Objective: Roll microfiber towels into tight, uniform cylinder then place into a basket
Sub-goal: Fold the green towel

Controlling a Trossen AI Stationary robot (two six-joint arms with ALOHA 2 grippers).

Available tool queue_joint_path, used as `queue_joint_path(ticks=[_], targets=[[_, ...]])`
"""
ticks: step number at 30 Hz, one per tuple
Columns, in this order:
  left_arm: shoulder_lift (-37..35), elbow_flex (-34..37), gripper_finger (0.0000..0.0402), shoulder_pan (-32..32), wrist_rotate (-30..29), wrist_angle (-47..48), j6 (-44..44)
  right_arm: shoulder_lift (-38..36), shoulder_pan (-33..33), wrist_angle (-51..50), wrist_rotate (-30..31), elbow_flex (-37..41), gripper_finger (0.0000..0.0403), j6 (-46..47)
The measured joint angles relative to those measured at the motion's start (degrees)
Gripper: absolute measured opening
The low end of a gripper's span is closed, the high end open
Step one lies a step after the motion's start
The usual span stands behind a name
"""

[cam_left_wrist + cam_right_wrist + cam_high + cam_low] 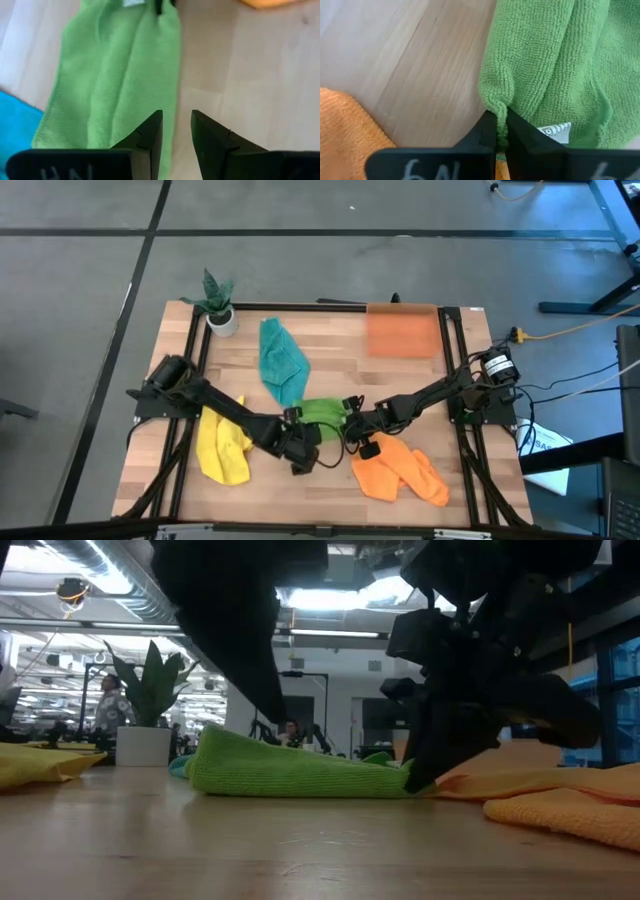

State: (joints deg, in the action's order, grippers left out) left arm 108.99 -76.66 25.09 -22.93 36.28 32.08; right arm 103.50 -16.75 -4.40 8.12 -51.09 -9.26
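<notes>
The bright green towel (322, 411) lies in loose lengthwise folds on the middle of the table. My right gripper (501, 131) is shut on its right end; the low view shows it there too (420, 778). My left gripper (176, 134) hangs open over the towel's near-left end (120, 95), one finger over the cloth's edge, the other over bare wood, nothing between them. The yellow towel (222, 446), the teal towel (281, 361) and the orange towel (400, 470) lie flat on the table. The orange basket (402, 331) stands at the far right. My right gripper pinches a raised fold at the green towel's edge (496, 106) between its two fingers, close to the white label (555, 131). The fingers slant down at it from the table's right side. The rest of the towel lies on the table.
A small potted plant (219, 304) stands at the far left corner. The orange towel lies close beside my right gripper, toward the near edge. Bare wood shows between the green towel and the near edge (300, 850). Black frame rails run along both sides of the table.
</notes>
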Motion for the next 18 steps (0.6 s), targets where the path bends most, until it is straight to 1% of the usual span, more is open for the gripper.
queue_joint_path(ticks=[3, 6, 9, 11, 15, 18], targets=[[0.7, -0.02, 0.0092, 2.19, -0.53, 0.05, -2.5, 0.0, 0.0, 0.0, -0.01, 0.0, 0.0017, 0.18], [1.83, 0.02, 0.0092, 3.92, -3.79, 0.96, -2.16, 0.0, 0.0, 0.0, -0.02, 0.0, 0.0025, 0.2], [2.86, 0.02, 0.0092, 4.75, -6.72, 2.14, -2.19, 0.0, 0.0, 0.0, -0.04, 0.0, 0.0019, 0.2], [3.8, 0.73, 0.0092, 4.99, -7.0, 2.1, -2.05, 0.0, 0.0, 0.01, -0.13, 0.0, 0.0012, 0.21], [3.94, 3.94, 0.0092, 5.02, -6.11, 1.43, 1.49, 0.0, 0.02, 0.22, -0.35, 0.0, 0.0013, 1.67], [3.96, 5.23, 0.0092, 4.87, -8.63, 1.93, 2.76, 0.0, 0.04, 0.29, -0.68, 0.0, 0.0019, 3.03]])
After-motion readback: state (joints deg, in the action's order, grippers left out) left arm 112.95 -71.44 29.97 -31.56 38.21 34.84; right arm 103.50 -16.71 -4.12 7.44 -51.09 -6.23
